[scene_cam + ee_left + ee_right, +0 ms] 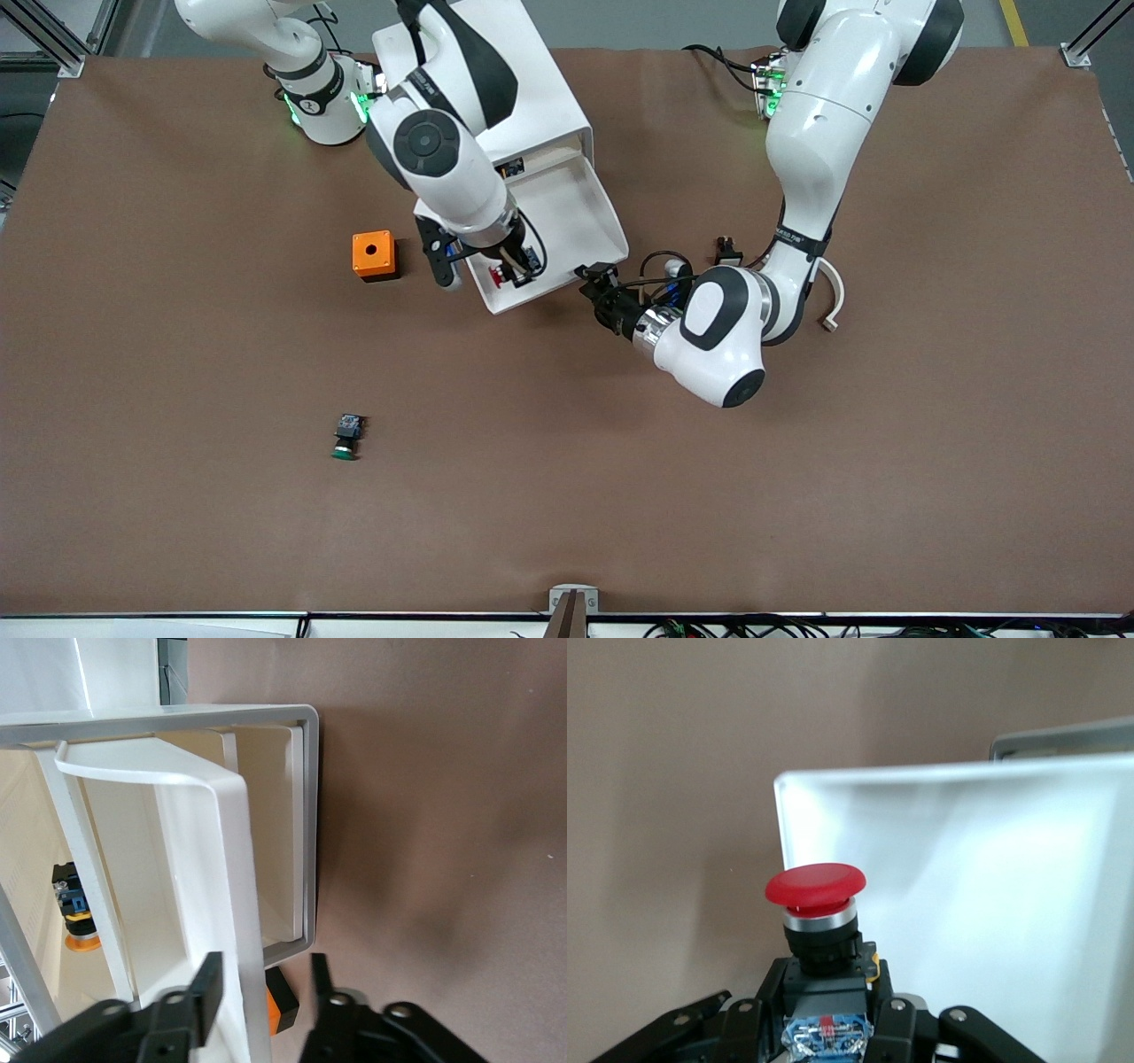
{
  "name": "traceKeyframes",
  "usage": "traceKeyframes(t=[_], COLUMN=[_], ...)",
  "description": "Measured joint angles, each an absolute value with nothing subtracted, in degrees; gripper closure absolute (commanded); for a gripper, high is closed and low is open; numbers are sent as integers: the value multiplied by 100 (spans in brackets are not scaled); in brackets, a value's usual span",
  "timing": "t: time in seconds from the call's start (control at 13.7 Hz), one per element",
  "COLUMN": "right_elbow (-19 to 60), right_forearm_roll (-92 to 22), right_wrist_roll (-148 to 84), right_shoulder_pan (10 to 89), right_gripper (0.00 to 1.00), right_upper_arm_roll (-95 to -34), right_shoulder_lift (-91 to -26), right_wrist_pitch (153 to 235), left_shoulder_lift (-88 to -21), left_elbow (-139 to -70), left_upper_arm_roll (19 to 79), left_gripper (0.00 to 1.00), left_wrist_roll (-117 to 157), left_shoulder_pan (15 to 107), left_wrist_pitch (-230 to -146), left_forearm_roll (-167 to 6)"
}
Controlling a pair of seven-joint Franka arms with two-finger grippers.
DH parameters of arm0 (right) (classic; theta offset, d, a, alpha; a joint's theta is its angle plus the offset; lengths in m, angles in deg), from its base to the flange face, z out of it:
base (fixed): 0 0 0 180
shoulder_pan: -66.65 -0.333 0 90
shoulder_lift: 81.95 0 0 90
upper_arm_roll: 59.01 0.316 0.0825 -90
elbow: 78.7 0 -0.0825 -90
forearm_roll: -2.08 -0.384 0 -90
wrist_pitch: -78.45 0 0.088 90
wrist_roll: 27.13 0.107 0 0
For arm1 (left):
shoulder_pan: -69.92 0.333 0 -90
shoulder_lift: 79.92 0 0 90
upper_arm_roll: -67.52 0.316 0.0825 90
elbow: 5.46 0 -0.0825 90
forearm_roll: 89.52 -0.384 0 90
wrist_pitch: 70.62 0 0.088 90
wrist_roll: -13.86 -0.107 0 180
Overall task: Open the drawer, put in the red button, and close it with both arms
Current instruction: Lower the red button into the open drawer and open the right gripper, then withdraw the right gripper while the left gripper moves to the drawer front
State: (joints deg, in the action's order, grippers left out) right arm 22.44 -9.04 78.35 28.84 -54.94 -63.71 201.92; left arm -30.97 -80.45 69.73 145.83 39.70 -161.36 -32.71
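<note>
**Red button held over the open drawer**

The right end effector (507, 270) is clamped on the red button (816, 889). Its two fingers (895, 1014) press the black body of the button from both sides, and the round red cap points away from the wrist. In the front view the button (497, 276) hangs over the inside of the open drawer (576, 217), close to the sloped front lip. Whether it already touches the drawer floor I cannot tell.

The left end effector (595, 285) is just beside the front corner of the drawer, on the side toward the left arm's end of the counter. Its fingers (205, 985) stand apart, and in the left wrist view the edge of the drawer lip (232, 904) passes between them. I cannot tell if they touch it.

The drawer is pulled out of the white cabinet (505, 80), which stands near the base of the right arm.

An orange box (374, 255) sits on the brown counter (797, 496) beside the drawer, toward the right arm's end. A green-capped button (347, 438) lies nearer to the front camera, well apart from the drawer.
</note>
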Motion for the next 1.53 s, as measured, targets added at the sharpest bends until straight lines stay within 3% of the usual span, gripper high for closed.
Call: traceKeyframes(t=[0.07, 0.22, 0.37, 0.44, 0.8, 1.17, 1.53], right_elbow=[2325, 2495, 2609, 2612, 2400, 1314, 931], right_forearm_roll=[-877, -651, -378, -339, -258, -232, -235], right_wrist_roll=[7966, 8322, 8690, 8744, 8674, 6096, 3577], right_shoulder_pan=[2799, 2651, 2543, 2530, 2734, 4058, 5126], right_gripper=[89, 69, 30, 0, 0, 0, 0], right_upper_arm_roll=[-5499, -5502, -5501, -5503, -5674, -5753, -5805], right_shoulder_lift=[-6367, -6340, -6280, -6251, -6263, -6433, -6860], right_wrist_pitch=[20329, 20611, 20810, 20835, 20804, 18956, 18180], left_shoulder_lift=[-3098, -3099, -3100, -3101, -3107, -3195, -3379], left_elbow=[-8040, -8002, -7955, -7914, -7785, -7744, -7727], left_upper_arm_roll=[6977, 6983, 6980, 6979, 6968, 6989, 6966], left_gripper=[1, 1, 1, 1, 1, 1, 1], left_wrist_roll=[14583, 14583, 14578, 14568, 13966, 12697, 11140], left_shoulder_pan=[3985, 4090, 4294, 4410, 5038, 5310, 5194], left_wrist_pitch=[-16148, -16158, -16157, -16157, -16060, -15940, -15935], left_forearm_roll=[-3271, -3271, -3271, -3271, -3271, -3667, -4538])
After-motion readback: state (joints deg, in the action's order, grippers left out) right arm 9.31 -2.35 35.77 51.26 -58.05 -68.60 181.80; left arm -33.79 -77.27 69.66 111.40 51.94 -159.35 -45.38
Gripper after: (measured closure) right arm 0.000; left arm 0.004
